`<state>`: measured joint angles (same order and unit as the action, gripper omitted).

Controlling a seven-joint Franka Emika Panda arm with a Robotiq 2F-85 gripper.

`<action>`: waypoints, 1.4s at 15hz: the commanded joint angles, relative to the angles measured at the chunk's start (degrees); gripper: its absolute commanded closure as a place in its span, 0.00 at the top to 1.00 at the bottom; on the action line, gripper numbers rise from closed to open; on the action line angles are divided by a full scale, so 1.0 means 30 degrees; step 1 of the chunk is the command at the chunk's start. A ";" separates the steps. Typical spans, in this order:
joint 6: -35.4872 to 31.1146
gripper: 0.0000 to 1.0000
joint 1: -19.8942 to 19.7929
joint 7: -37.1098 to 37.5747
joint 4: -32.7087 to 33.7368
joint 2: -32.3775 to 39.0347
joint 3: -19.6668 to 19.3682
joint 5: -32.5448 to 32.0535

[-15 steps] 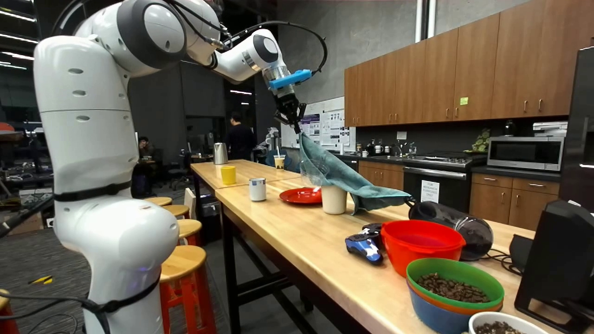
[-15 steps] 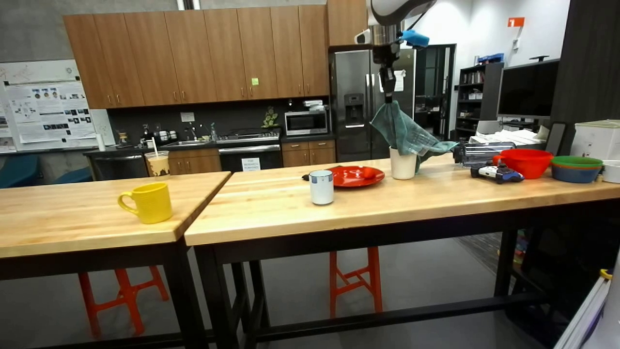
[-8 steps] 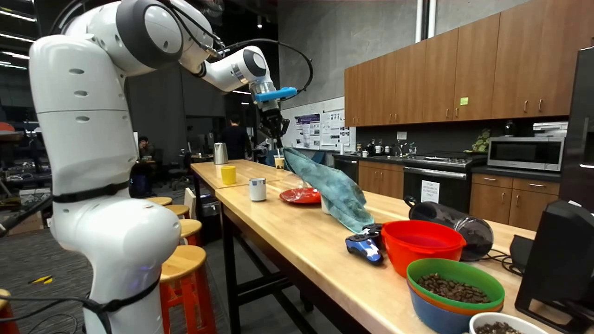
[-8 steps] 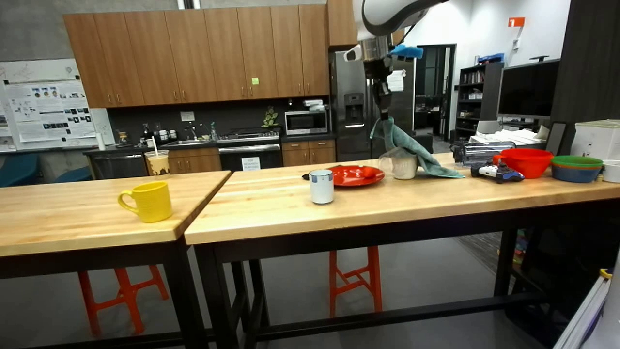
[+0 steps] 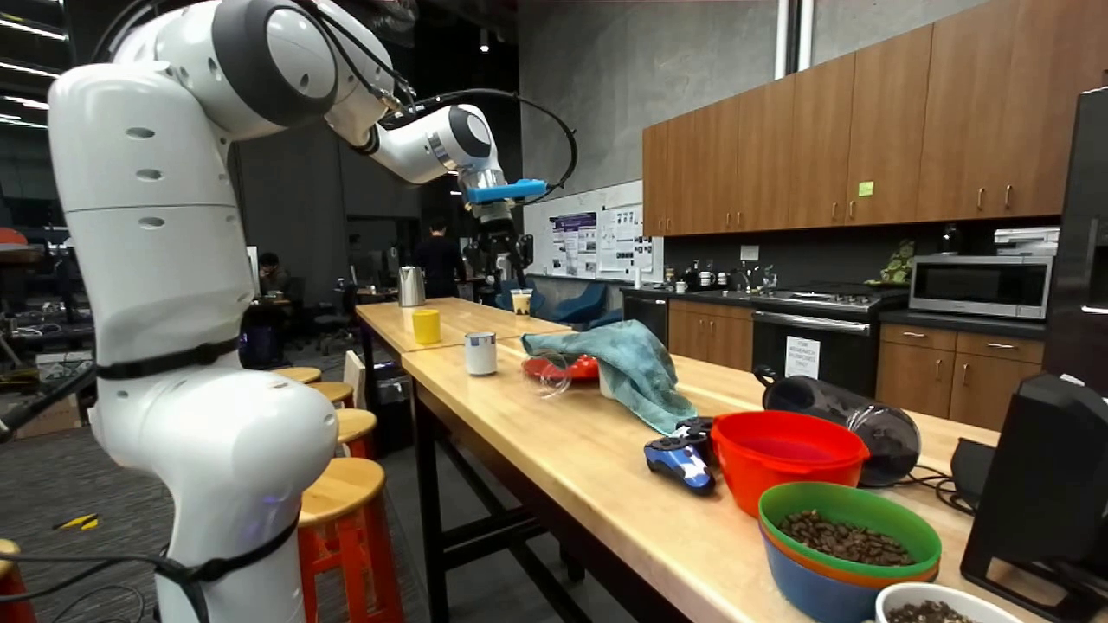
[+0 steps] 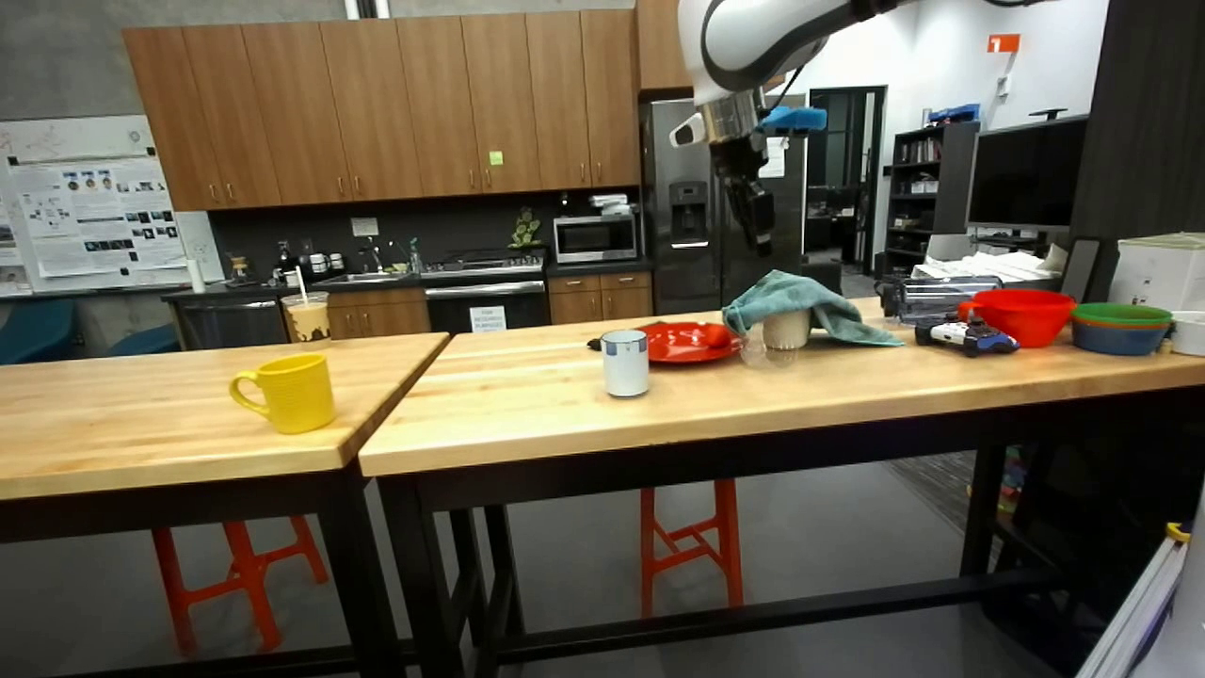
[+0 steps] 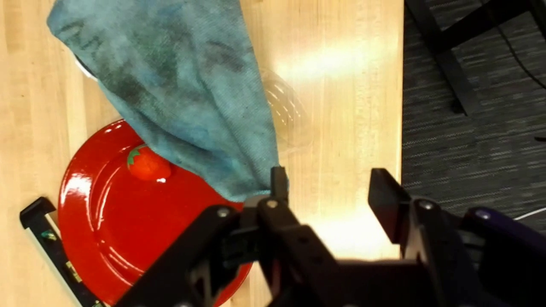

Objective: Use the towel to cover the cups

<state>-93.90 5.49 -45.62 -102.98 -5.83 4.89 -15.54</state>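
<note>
The blue-green towel (image 5: 645, 368) lies slumped over a cream cup (image 6: 786, 331), whose lower part shows below the cloth. Partly under the towel's edge, a clear plastic cup (image 7: 290, 111) rests on the table beside the cream one. My gripper (image 7: 328, 179) stands open above the loose end of the towel, with only table visible between its fingers. In the exterior views the gripper (image 6: 761, 247) hangs apart from the cloth. A white cup with blue marks (image 5: 480, 355) and a yellow mug (image 6: 299, 395) stand uncovered further along.
A red plate (image 7: 140, 226) with a toy strawberry (image 7: 147, 164) sits close to the towel, a black object (image 7: 55, 251) at its rim. Game controllers (image 5: 684, 454), a red bowl (image 5: 788, 454), stacked bowls (image 5: 848, 545) and a dark jar (image 5: 853, 424) occupy the table's other end.
My gripper has come down, opened and let go of the towel. The towel's raised end has dropped, and the clear cup has moved lower, onto the table.
</note>
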 commanded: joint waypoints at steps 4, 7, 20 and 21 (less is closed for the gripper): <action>0.3032 1.00 -0.0245 -0.0657 0.0587 -0.0110 -0.0549 0.1490; 0.4978 1.00 -0.0657 -0.0888 0.1709 0.0183 -0.1113 0.1925; 0.7409 1.00 -0.2475 0.0867 0.3032 -0.0406 -0.3141 0.2195; 0.7400 1.00 -0.2436 0.0871 0.3031 -0.0324 -0.3074 0.2196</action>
